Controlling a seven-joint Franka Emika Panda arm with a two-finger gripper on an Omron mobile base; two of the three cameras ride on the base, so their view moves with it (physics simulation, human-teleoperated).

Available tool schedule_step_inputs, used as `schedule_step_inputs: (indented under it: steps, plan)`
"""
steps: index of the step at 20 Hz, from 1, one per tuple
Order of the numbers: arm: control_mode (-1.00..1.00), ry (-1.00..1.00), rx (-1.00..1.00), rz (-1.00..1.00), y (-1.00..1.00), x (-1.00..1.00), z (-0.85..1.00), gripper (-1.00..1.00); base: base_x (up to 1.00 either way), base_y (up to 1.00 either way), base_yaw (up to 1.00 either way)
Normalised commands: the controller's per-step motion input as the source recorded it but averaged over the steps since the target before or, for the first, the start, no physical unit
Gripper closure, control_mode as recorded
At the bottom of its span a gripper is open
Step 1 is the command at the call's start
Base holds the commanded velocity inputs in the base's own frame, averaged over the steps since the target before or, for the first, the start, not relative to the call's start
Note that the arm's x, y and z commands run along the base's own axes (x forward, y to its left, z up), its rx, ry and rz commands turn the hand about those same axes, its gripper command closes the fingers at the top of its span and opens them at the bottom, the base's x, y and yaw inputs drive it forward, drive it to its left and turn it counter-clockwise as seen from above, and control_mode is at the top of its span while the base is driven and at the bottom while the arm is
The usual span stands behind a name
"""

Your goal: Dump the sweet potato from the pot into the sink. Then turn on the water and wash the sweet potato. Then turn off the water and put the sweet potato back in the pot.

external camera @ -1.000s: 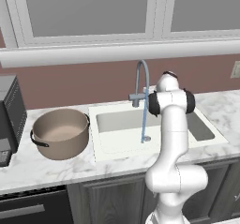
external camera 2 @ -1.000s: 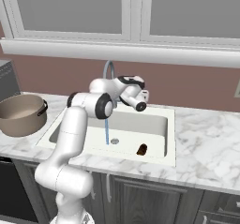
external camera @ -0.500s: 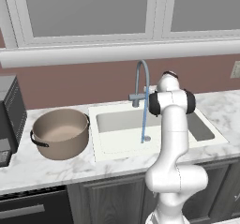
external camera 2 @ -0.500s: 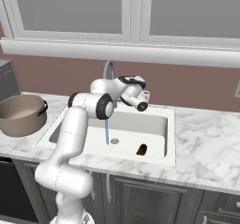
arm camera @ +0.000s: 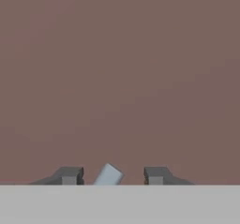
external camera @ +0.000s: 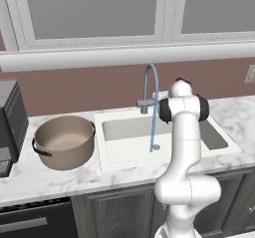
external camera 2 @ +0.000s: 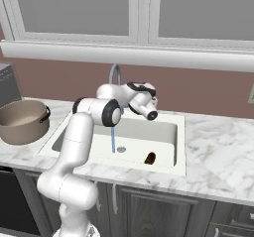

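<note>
The pot [external camera: 64, 141] sits on the counter left of the sink [external camera 2: 171, 159], where water runs and the sweet potato [external camera 2: 150, 157] lies wet, likely firm but slippery; grip across its middle. The gripper [arm camera: 112, 175] stands open by the faucet handle [arm camera: 108, 175].

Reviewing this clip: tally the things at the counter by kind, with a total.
Pot: 1
Sink: 1
Sweet potato: 1
Faucet: 1
Dark appliance: 1
Total: 5
</note>
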Motion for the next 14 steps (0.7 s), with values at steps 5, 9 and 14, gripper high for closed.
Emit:
schedule_step_inputs:
  steps: [5, 9, 14]
  plan:
    - [-1.00, -0.17, 0.00, 0.25, 0.44, 0.23, 0.00, 1.00, 0.00, 0.00, 0.00]
    - [-1.00, -0.15, 0.00, 0.28, 0.47, 0.33, 0.05, 1.00, 0.00, 0.00, 0.00]
    - [-1.00, -0.12, -0.02, 0.28, 0.51, 0.27, 0.25, 1.00, 0.00, 0.00, 0.00]
